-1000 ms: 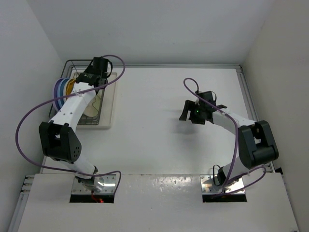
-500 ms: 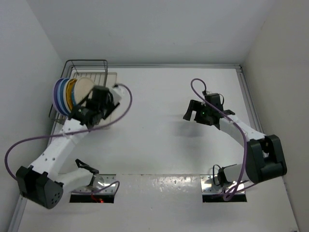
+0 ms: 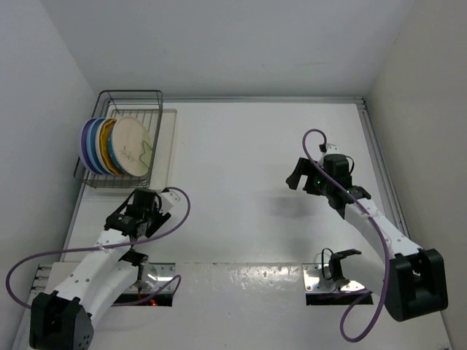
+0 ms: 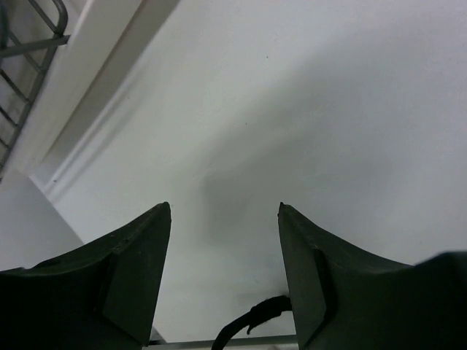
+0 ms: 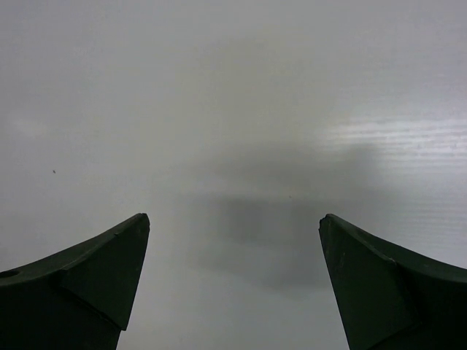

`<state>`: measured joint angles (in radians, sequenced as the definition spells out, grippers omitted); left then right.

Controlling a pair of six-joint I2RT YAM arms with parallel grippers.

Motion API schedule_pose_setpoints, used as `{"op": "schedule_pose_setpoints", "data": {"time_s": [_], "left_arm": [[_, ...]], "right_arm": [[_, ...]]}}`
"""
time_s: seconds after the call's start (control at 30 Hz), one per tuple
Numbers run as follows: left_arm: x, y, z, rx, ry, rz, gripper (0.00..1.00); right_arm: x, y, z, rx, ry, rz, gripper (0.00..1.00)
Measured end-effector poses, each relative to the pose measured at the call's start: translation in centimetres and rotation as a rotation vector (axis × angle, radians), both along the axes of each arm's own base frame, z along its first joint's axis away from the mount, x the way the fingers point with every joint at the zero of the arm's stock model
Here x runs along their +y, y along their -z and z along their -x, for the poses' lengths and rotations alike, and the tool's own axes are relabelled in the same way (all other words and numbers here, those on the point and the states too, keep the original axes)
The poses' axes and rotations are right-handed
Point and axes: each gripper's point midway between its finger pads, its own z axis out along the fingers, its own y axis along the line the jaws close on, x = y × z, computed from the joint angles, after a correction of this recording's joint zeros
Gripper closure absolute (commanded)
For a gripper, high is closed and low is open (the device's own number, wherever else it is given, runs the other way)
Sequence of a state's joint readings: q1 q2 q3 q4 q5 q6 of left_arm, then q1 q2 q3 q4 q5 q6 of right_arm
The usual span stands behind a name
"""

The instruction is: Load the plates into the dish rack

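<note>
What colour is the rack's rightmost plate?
The plate is cream with a green sprig; top external view.

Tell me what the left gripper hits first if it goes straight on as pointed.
Probably the bare table: it fills the gap ahead of the open left gripper. The dish rack lies off to one side. Depth is hard to judge.

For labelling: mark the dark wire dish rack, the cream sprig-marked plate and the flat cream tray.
Dark wire dish rack [image 3: 131, 92], top external view, far rim.
Cream sprig-marked plate [image 3: 128, 140], top external view, facing side.
Flat cream tray [image 3: 166, 149], top external view, bare right strip.
</note>
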<state>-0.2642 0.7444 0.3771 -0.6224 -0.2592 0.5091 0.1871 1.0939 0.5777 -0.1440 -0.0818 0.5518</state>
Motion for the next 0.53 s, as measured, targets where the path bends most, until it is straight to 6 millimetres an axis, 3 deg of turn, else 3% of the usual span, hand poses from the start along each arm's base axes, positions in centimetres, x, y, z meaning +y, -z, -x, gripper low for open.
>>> {"op": "schedule_pose_setpoints", "data": {"time_s": [0.23,0.53], "left_arm": [[0.5,-0.2,-1.0,-0.057,-0.077,0.091,0.34],[0.4,-0.6,-1.5,-0.086,-0.086,0.13,0.34]], "right_arm": [[-0.9,2.7,3.6,0.044,0.035,-0.001,0.0],[-1.5,2.9,4.3,0.029,0.062,0.004,0.0]]}}
